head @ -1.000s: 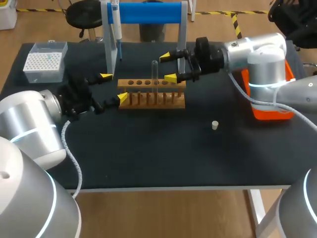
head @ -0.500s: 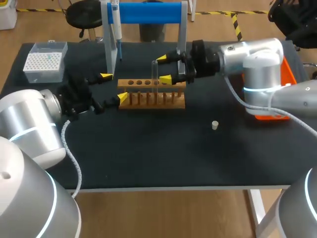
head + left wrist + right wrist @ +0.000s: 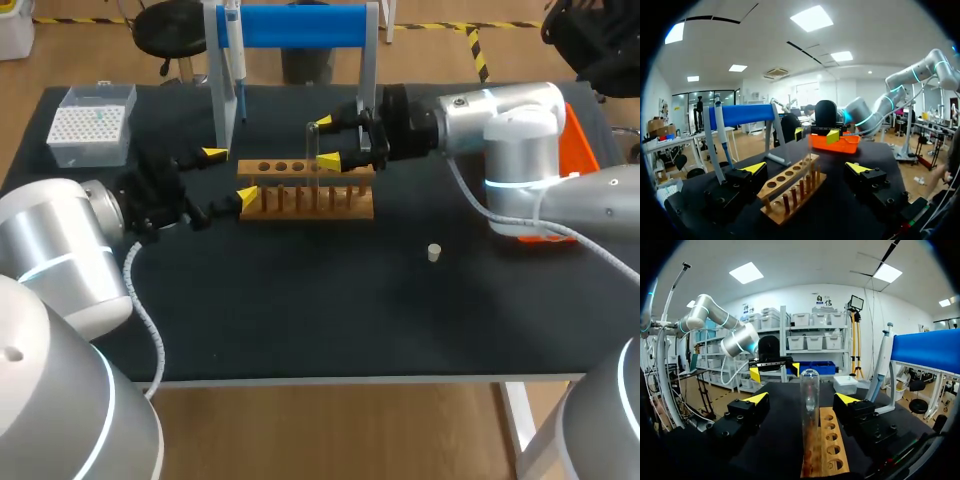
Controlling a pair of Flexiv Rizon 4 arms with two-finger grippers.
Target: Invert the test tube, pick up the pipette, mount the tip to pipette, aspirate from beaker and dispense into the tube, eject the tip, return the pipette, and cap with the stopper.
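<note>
The right gripper (image 3: 326, 141) is spread wide around the tube (image 3: 312, 145). A yellow tip sits on either side with a gap to each, so it grips nothing. The tube stands upright, rounded end up, near the middle of the wooden rack (image 3: 305, 195). The left gripper (image 3: 230, 176) is spread too and holds nothing. It sits at the rack's left end, one tip just beside the front corner and the other apart behind it. The stopper (image 3: 434, 252) lies on the table (image 3: 330, 310), well apart from the rack to its front right. The pipette (image 3: 234, 45) hangs on the blue stand (image 3: 300, 25) behind the rack. The tip box (image 3: 92, 122) sits at the far left corner.
</note>
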